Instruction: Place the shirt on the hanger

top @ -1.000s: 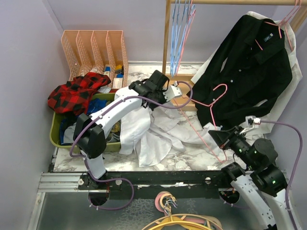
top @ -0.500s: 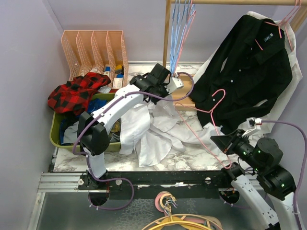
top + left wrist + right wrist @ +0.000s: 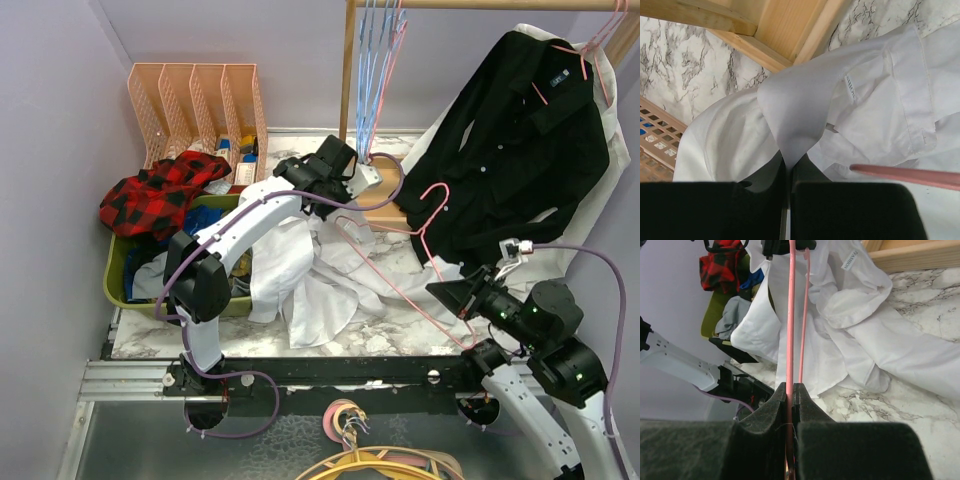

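The white shirt (image 3: 325,275) lies crumpled on the marble table, its collar end lifted. My left gripper (image 3: 345,188) is shut on a fold of its fabric near the collar label, beside the wooden rack base; the pinch shows in the left wrist view (image 3: 788,162). The pink hanger (image 3: 437,186) is held tilted above the shirt. My right gripper (image 3: 447,293) is shut on its wire near one corner, seen in the right wrist view (image 3: 790,390). The hanger's wire (image 3: 790,315) reaches toward the shirt (image 3: 850,300). One pink bar (image 3: 905,174) crosses the shirt (image 3: 805,100).
A black shirt (image 3: 530,140) hangs on another pink hanger at the right of the wooden rack (image 3: 348,80). Light-blue hangers (image 3: 372,70) hang on the rail. A red-and-black plaid shirt (image 3: 160,190) drapes over a green bin (image 3: 118,270). A peach file organizer (image 3: 195,100) stands behind.
My right gripper has carried the hanger to the left, nearer the shirt, and its hook has swung left. My left gripper has drawn the collar end slightly up and back.
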Controlling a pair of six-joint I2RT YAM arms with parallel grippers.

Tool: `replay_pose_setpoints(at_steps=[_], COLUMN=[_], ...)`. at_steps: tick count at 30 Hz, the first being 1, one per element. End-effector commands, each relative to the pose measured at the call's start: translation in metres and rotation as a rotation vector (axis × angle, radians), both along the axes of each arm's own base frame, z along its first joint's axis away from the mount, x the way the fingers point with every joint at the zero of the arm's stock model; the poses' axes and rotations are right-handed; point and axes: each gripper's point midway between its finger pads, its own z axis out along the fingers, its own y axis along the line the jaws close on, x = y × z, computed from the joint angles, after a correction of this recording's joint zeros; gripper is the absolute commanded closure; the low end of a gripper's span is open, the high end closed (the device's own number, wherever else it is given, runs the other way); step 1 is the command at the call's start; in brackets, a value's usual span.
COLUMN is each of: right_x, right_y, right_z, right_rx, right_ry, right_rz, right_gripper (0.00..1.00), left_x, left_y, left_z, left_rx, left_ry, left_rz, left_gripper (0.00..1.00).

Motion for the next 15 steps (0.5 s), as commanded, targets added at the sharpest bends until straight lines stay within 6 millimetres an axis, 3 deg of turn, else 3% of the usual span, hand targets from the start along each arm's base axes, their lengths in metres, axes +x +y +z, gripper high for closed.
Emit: replay_pose_setpoints(at_steps=[1,7,10,15], right_x=[0.017,0.039,0.05,0.062], right_y=[-0.003,0.005,0.012,0.02], right_z=[0.009,-0.002,-0.004,0.007], right_rx=[-0.034,-0.021,0.003,0.036], right_ry=[-0.079,-0.118,-0.153,-0.248], right_rz=[-0.038,-0.05,-0.042,-0.028], right_gripper=[0.98,0.98,0.98,0.98], left_x=[-0.013,-0.022,-0.032,-0.045], left_y=[0.0,0.012,0.006,-0.005], left_z=[0.027,0.034,0.049,0.065], left_rx=[-0.041,0.005,-0.04,-0.069], left_ry=[-0.018,-0.021,-0.011,-0.016], left_rz=[-0.023,-0.043,-0.076,-0.121], left_gripper=[0.98,0.98,0.97,0.97])
